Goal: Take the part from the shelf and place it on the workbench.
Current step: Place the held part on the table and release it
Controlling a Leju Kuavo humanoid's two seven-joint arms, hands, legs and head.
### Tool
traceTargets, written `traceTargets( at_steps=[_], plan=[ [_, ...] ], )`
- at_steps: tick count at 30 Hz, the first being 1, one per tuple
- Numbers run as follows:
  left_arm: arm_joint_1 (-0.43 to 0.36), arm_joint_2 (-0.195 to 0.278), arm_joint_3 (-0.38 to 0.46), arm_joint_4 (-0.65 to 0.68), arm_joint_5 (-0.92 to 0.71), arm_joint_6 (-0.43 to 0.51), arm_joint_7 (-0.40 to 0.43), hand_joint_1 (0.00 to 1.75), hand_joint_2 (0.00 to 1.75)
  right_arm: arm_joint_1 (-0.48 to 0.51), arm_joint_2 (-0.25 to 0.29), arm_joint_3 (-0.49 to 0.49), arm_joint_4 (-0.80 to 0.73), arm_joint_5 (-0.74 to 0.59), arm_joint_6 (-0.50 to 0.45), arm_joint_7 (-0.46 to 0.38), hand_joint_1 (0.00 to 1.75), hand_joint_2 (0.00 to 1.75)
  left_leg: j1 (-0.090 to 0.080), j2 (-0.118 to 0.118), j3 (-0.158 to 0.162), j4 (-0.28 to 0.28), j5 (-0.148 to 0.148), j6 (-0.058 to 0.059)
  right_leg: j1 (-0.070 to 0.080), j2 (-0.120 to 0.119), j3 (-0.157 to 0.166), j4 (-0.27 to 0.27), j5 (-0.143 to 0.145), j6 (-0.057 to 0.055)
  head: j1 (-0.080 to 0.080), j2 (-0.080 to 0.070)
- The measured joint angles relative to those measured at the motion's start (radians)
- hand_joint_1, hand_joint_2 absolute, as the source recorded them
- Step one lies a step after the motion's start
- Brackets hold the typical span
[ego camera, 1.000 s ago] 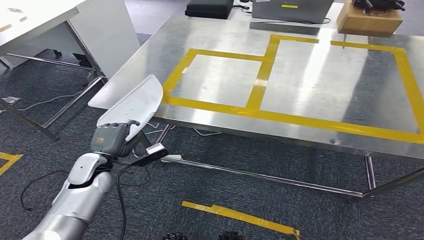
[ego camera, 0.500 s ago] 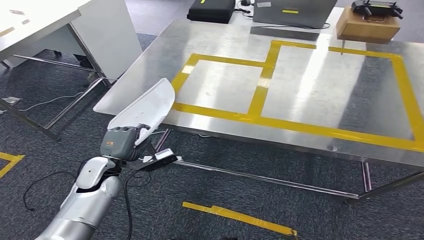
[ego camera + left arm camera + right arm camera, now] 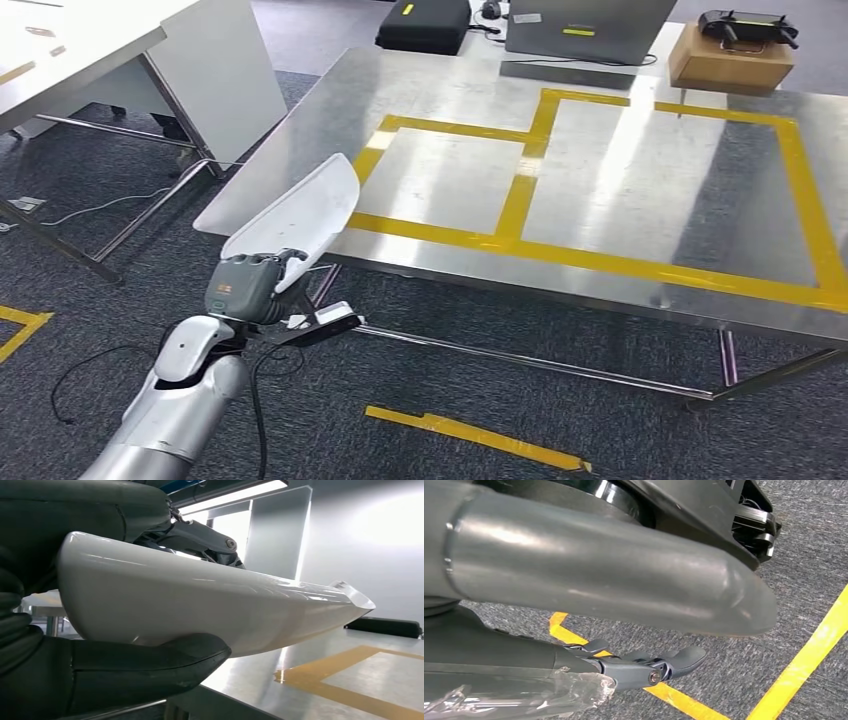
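Note:
My left hand (image 3: 245,285) grips the lower end of a long, curved white part (image 3: 300,215) and holds it tilted upward. The part's tip reaches over the near left corner of the steel workbench (image 3: 600,180), which is marked with yellow tape rectangles. In the left wrist view the white part (image 3: 200,605) lies across my dark fingers (image 3: 125,670), with the workbench (image 3: 250,675) just beyond it. My right hand (image 3: 589,580) hangs over the carpet with its fingers stretched out and nothing in them.
A white table (image 3: 90,50) stands to the left with cables on the floor beneath. At the workbench's far edge sit a black case (image 3: 425,25), a laptop (image 3: 585,25) and a cardboard box (image 3: 725,60). A yellow tape strip (image 3: 470,435) lies on the carpet.
The view has shifted slightly. My left hand has barely moved the white part, and its tip is still over the table's corner.

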Motion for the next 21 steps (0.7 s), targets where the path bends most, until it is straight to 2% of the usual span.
traceTargets(
  at_steps=[5,10,13,15,17,18,19,21],
  plan=[
    [0.006,0.000,-0.005,-0.021,-0.007,-0.007,0.000,1.75,1.75,0.000,0.000,0.000,0.000,0.001,-0.001,-0.002,0.00,0.00,0.000,0.000,0.006,-0.014,0.007,0.000,0.000,0.000,0.006,-0.015,0.007,0.000,0.000,0.000],
    [0.008,0.001,-0.008,-0.032,-0.011,-0.012,0.000,1.75,1.75,-0.001,0.000,0.000,0.000,0.003,-0.002,-0.003,0.00,0.00,-0.004,0.000,0.006,-0.016,0.009,0.005,-0.004,0.000,0.008,-0.022,0.014,0.005,0.000,0.000],
    [0.008,0.002,-0.008,-0.035,-0.012,-0.016,0.001,1.75,1.75,-0.002,0.000,0.000,0.000,0.006,-0.002,-0.003,0.00,0.00,-0.008,0.000,0.005,-0.018,0.008,0.014,-0.008,-0.002,0.009,-0.028,0.016,0.010,-0.001,0.000],
    [0.009,0.003,-0.008,-0.037,-0.015,-0.018,0.001,1.75,1.75,-0.002,0.000,0.000,0.000,0.008,-0.002,-0.003,0.00,0.00,-0.008,-0.002,0.010,-0.034,0.009,0.025,-0.009,-0.003,0.016,-0.029,0.030,0.020,0.000,0.000],
    [0.010,0.003,-0.008,-0.040,-0.019,-0.020,0.003,1.75,1.75,-0.002,0.000,0.000,0.000,0.011,-0.003,-0.003,0.00,0.00,-0.002,-0.005,0.029,-0.061,0.018,0.036,-0.009,0.000,0.017,-0.025,0.035,0.030,0.000,0.000],
    [0.010,0.003,-0.009,-0.041,-0.020,-0.021,0.004,1.75,1.75,-0.002,0.000,0.000,0.000,0.012,-0.003,-0.004,0.00,0.00,0.001,-0.007,0.039,-0.071,0.023,0.039,-0.010,0.005,0.011,-0.014,0.024,0.034,0.002,0.000],
    [0.010,0.002,-0.010,-0.042,-0.021,-0.021,0.006,1.75,1.75,-0.003,0.000,0.000,0.000,0.013,-0.003,-0.004,0.00,0.00,0.004,-0.008,0.046,-0.077,0.027,0.041,-0.011,0.011,-0.005,0.017,0.000,0.035,0.003,0.000],
    [0.012,0.000,-0.013,-0.043,-0.022,-0.023,0.007,1.75,1.75,-0.002,-0.001,0.000,0.000,0.014,-0.003,-0.004,0.00,0.00,0.005,-0.011,0.049,-0.079,0.028,0.041,-0.015,0.021,-0.056,0.121,-0.058,0.044,0.005,0.000]
  ],
)
